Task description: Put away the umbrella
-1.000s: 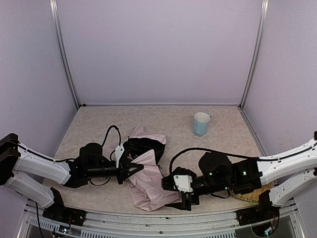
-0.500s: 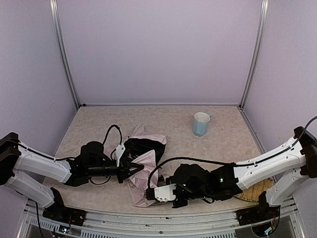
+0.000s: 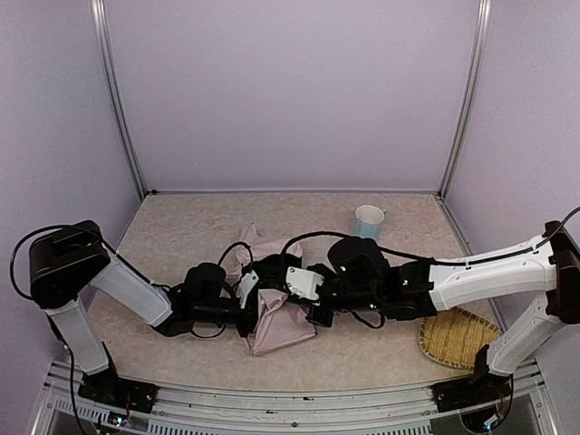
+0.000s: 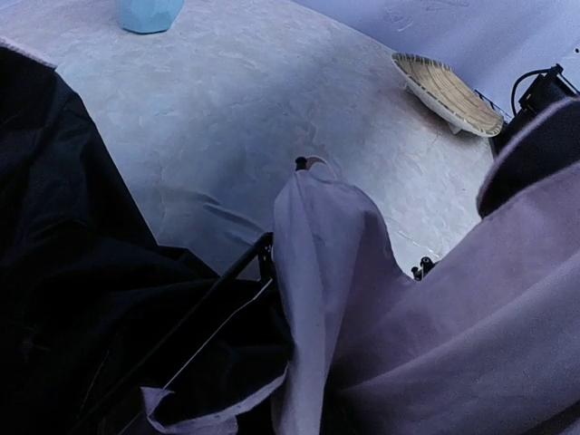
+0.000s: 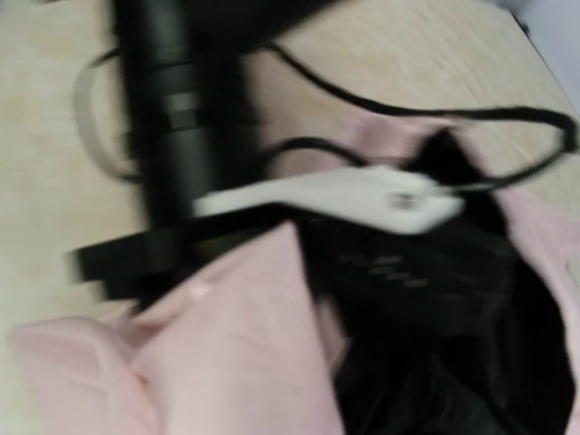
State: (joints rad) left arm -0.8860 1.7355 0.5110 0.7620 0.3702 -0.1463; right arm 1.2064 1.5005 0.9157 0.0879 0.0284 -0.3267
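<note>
Fabric of the pale-pink, black-lined folding umbrella (image 3: 276, 324) now bunches tighter on the beige desk (image 3: 181, 227) after left arm (image 3: 136, 294) and right arm (image 3: 471, 281) pressed inward, helping collapse it; their jaws' state I cannot tell.

Before me the umbrella (image 4: 435, 308) is soft, matt, creased cloth, pale pink outside and dull black inside. Its thin black ribs (image 4: 222, 304) look like metal. The tray (image 4: 449, 82) is rough woven bamboo, the cup (image 4: 149, 14) smooth and faceted, the table (image 4: 272, 109) matt and mottled.
</note>
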